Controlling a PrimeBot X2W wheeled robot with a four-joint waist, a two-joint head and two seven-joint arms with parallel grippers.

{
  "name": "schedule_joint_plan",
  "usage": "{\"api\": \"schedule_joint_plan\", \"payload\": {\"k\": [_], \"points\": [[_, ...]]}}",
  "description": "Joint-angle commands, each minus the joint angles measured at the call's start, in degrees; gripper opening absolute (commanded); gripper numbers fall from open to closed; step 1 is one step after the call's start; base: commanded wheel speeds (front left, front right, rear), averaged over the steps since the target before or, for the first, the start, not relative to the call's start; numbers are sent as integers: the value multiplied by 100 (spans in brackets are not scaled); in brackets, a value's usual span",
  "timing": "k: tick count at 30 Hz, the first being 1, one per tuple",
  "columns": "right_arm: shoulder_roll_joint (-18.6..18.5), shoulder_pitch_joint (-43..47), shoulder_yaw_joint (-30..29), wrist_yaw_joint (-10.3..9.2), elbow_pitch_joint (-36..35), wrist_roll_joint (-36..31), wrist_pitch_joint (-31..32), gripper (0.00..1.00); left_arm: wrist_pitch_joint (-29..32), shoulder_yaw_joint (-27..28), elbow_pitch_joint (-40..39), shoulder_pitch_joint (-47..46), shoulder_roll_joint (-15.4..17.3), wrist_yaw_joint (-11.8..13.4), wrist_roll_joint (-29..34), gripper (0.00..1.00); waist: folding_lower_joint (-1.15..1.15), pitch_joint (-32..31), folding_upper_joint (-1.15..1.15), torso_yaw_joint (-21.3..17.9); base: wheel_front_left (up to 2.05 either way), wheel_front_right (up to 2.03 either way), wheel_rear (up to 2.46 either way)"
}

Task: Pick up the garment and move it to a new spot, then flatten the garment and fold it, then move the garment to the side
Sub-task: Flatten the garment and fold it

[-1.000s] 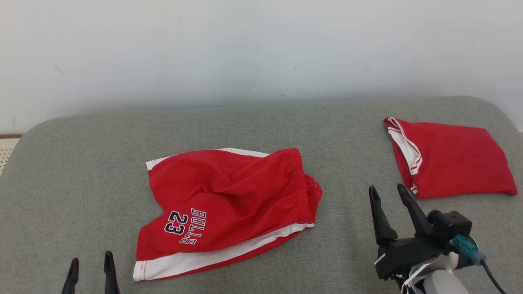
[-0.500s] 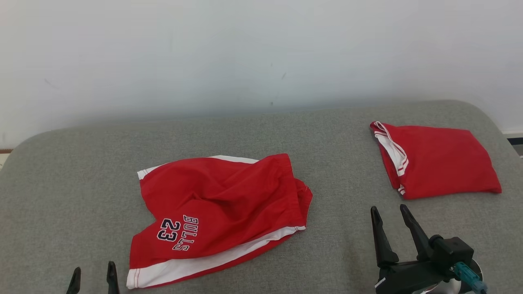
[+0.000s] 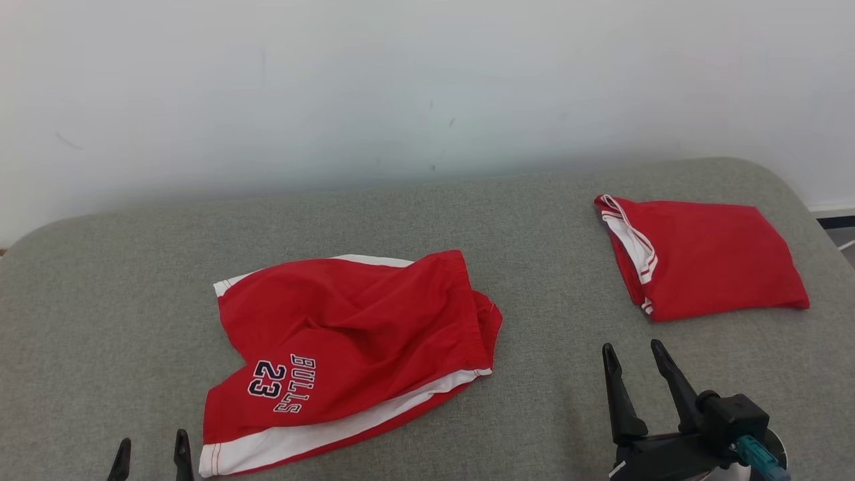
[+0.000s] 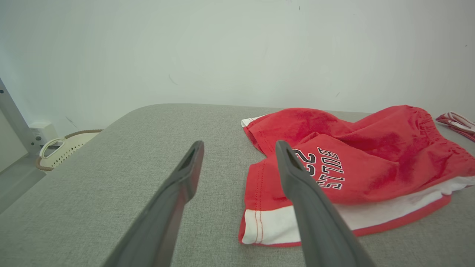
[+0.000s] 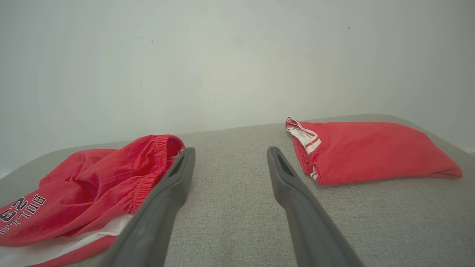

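Gray upholstered padding (image 3: pixel 120 287) with rounded corners spans the scene beneath a plain white wall (image 3: pixel 401 80), its far edge meeting the wall and its left and middle stretches bare. Rumpled red shorts (image 3: pixel 347 321) with white trim lie left of centre, waistband toward the right and hem toward the near-left corner, with bare padding on every side. A folded red garment (image 3: pixel 715 260) with white-and-red striped trim sits well apart from them near the far-right edge, close to where the padding curves down. The left gripper (image 3: pixel 152 437) rises at the lower left, just beside the shorts' white hem, its two dark fingers spread apart and holding nothing. The right gripper (image 3: pixel 632 346) stands at the lower right, between the two garments and nearer the folded one, fingers tilted slightly leftward, likewise spread and empty. Navy-and-white lettering (image 3: pixel 284 387) on the shorts' leg reads "BULLS" with "23" beside it, turned sideways to the head camera. In the left wrist view, a pale perforated basket (image 4: pixel 63 146) with a brown rim sits on the floor beyond the padding's edge.
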Motion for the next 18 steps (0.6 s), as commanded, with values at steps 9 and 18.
{"api": "schedule_joint_plan", "payload": {"k": [9, 18], "points": [[45, 64, -1, 3, -53, -43, 40, 100, -19, -17, -17, -1, 60, -7, 13, 100, 0, 35, 0, 7, 0, 0, 0], [56, 72, -1, 2, -34, -33, 48, 100, -19, -20, 2, -20, 76, 3, -10, 100, 0, 50, 0, 22, 0, 0, 0]]}}
